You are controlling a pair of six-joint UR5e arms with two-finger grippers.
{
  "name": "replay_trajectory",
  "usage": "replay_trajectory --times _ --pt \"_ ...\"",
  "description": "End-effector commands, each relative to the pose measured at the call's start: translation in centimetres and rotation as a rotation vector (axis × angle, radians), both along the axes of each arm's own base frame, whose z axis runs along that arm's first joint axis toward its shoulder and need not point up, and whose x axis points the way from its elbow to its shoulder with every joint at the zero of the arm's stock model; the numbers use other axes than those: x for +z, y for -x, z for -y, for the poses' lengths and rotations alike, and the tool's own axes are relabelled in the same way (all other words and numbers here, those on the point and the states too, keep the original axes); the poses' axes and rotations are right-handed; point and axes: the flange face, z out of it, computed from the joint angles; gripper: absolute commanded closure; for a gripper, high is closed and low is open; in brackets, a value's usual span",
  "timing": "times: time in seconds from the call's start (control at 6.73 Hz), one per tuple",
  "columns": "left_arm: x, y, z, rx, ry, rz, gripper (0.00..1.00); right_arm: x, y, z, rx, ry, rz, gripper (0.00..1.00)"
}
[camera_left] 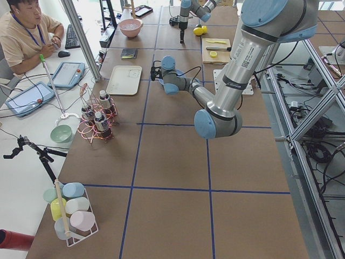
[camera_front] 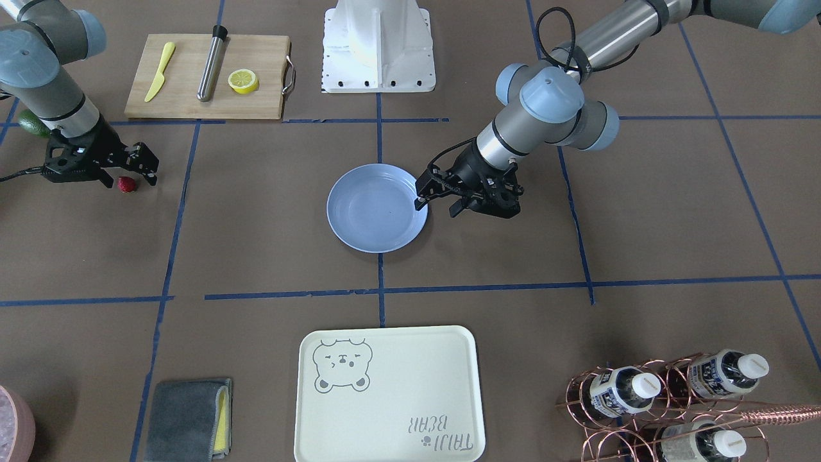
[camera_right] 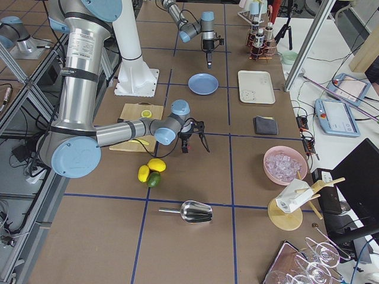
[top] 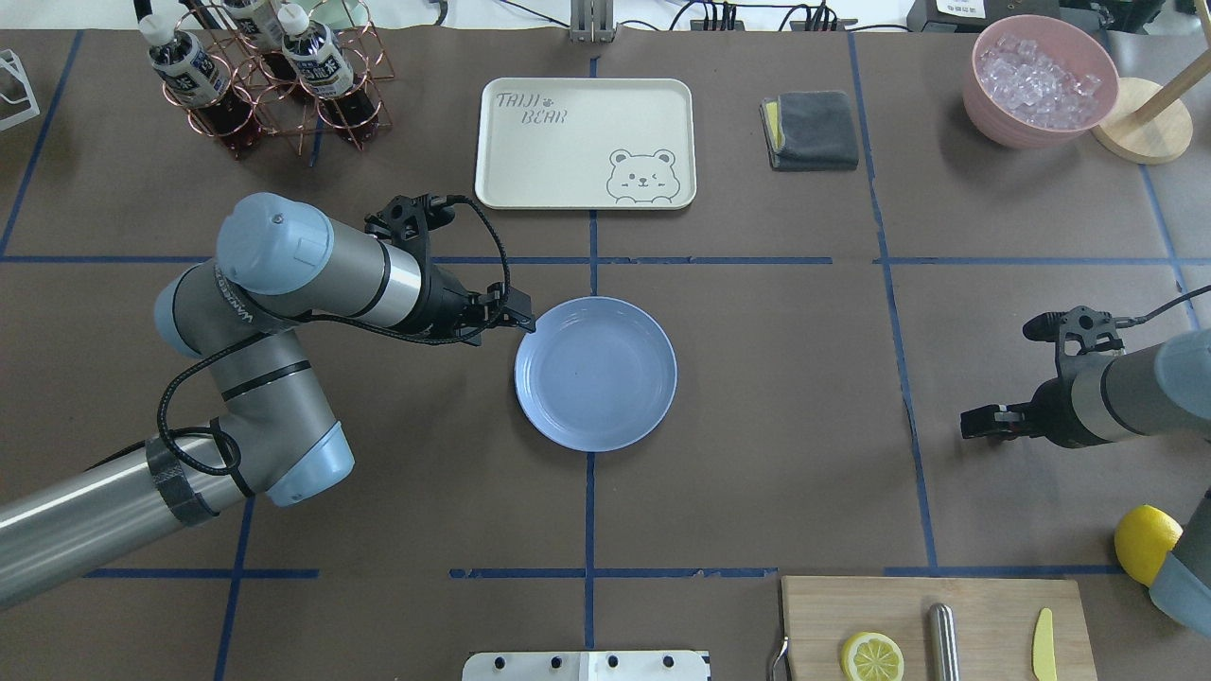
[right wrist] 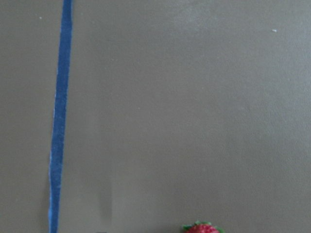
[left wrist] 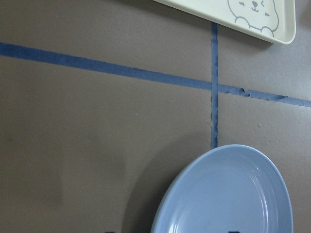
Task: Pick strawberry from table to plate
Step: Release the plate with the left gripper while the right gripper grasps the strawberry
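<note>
table [camera_front: 269, 212]: brown sheet, blue tape squares.

left arm [camera_front: 551, 102]: comes in from the robot's left and bends down toward the middle of the table. right arm [camera_front: 38, 70]: low over the far right square, just off the board's corner.

tray [camera_front: 397, 385]: cream, bear print, on the operators' side, well apart from the plate.

board [camera_front: 256, 106]: wood, near the robot's base; carries 1 half lemon [camera_front: 244, 81], 1 steel rod [camera_front: 211, 64] and 1 yellow knife [camera_front: 159, 72].

plate [camera_front: 372, 212]: light blue, at the table's middle on a tape line, nothing on it.

left gripper [camera_front: 437, 205]: jaws apart, holding nothing. 1 fingertip is at the plate's rim, the other is outside it over bare table. its wrist view shows the plate's rim low in frame and the tray's corner above.

right gripper [camera_front: 128, 178]: jaws spread wide, 1 finger on each side of the strawberry, neither touching it as far as the front view shows.

strawberry [camera_front: 127, 185]: red, green cap, lying on the table between the right gripper's fingers, well apart from the plate. the right wrist view catches only its top at the bottom edge. hidden in the overhead view.
</note>
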Motion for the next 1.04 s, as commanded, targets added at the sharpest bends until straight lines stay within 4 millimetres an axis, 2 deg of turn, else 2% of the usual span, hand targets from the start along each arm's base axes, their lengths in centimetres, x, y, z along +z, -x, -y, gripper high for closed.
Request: replay_trajectory --times 0.0,0.15,0.3,0.45,0.59,0.74,0.89 --pt "0.0 0.0 0.0 0.0 0.0 0.0 0.17 0.1 0.0 0.1 0.002 0.0 -0.004 0.5" --pt "0.0 0.0 0.0 0.0 -0.001 -0.001 0.17 0.0 0.0 0.1 0.006 -0.004 -0.003 0.66" --pt "-0.1 0.1 0.1 -0.002 -0.003 -0.002 0.17 -0.4 -0.1 0.4 0.021 -0.025 -0.009 0.97" --pt "-0.3 0.2 0.0 -0.002 -0.006 -0.006 0.17 -1.4 -0.4 0.3 0.025 -0.038 0.007 1.0" --pt "-0.7 0.5 -0.1 -0.004 -0.012 -0.014 0.17 -5.4 -0.4 0.2 0.024 -0.076 0.068 1.0" --pt "-2.5 2.4 0.4 -0.022 -0.034 -0.046 0.17 -9.1 0.8 0.8 0.092 -0.033 0.146 1.0" --pt "-3.5 5.6 2.4 -0.064 -0.052 -0.064 0.17 -13.9 4.4 1.8 0.152 0.031 0.233 1.0"
